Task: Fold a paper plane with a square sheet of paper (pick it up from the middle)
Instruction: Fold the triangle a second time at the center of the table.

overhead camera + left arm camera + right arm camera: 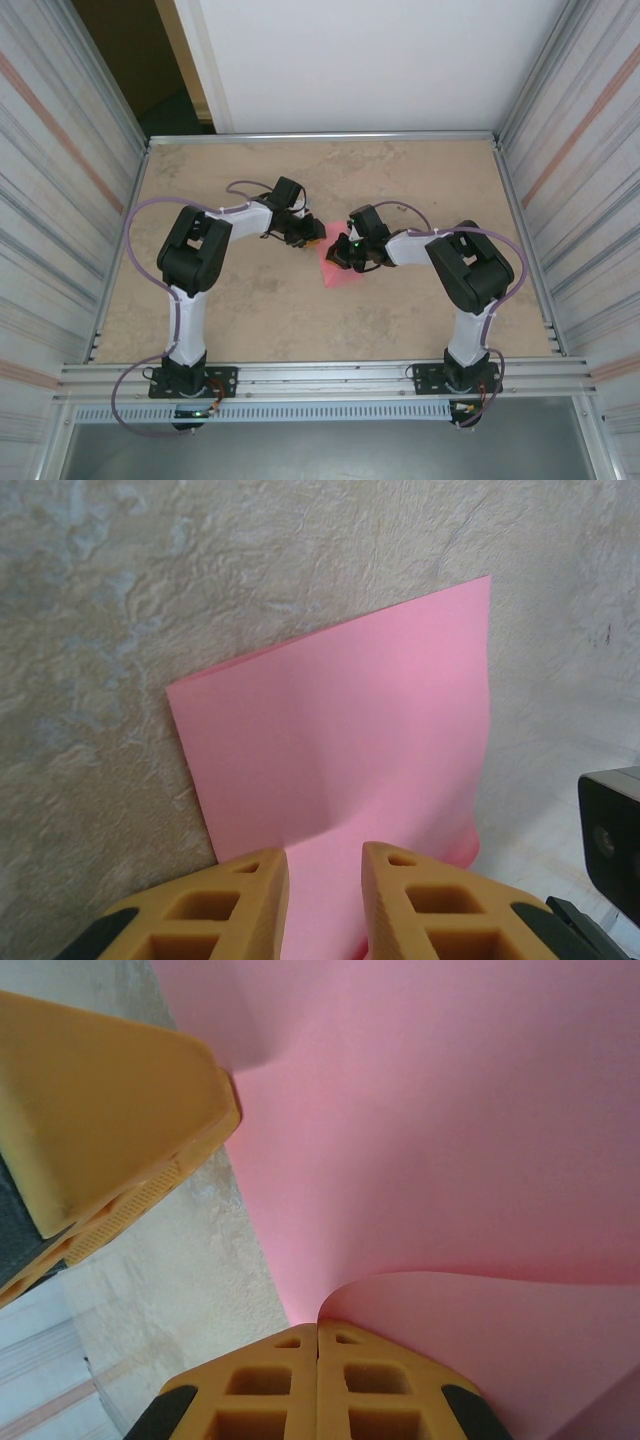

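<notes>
Right pincer (318, 1328) pinching paper (340, 730) at worktop (420, 180) centre, left pincer (325, 862) part-spread over its edge; we're aligning edges squarely before creasing.

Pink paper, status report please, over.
Left gripper part open over square sheet of paper. Right gripper shut on its curled edge. Sheet curled, not yet a plane. No obstruction seen.
</notes>
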Available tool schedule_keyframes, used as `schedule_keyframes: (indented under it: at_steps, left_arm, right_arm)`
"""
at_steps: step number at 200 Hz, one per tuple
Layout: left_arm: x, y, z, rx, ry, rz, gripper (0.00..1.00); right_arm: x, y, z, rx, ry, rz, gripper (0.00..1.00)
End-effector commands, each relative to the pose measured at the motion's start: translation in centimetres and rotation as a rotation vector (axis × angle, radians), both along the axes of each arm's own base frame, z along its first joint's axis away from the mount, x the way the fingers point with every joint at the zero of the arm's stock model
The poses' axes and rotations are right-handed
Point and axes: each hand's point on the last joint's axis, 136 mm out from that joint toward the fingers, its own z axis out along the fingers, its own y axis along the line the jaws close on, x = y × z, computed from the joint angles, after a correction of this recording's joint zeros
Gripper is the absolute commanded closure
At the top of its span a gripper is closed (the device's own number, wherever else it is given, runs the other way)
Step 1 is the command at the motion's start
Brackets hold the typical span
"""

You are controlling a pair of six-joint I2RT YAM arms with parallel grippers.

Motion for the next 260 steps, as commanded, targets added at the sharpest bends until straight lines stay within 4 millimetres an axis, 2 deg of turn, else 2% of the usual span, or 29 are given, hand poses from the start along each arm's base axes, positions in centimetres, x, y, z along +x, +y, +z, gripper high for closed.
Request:
schedule_keyframes:
  at_steps: [1, 219, 242, 260]
  left_arm:
    - [-1.7, 1.8, -3.4, 0.103, 0.080, 0.001, 0.73]
    - [-1.7, 1.9, -3.4, 0.107, 0.077, -0.002, 0.73]
    - [-1.4, 1.9, -2.8, 0.105, 0.065, -0.004, 0.73]
    - [-0.5, 1.7, -1.5, 0.089, 0.038, -0.007, 0.73]
  right_arm:
    - [-0.9, -0.1, -1.2, -0.018, 0.047, -0.002, 0.98]
    - [-1.3, -0.4, -2.2, -0.032, 0.073, -0.005, 0.97]
    - [-1.4, -0.6, -2.2, -0.041, 0.075, -0.011, 0.97]
    - [-1.5, -0.7, -2.3, -0.048, 0.083, -0.013, 0.95]
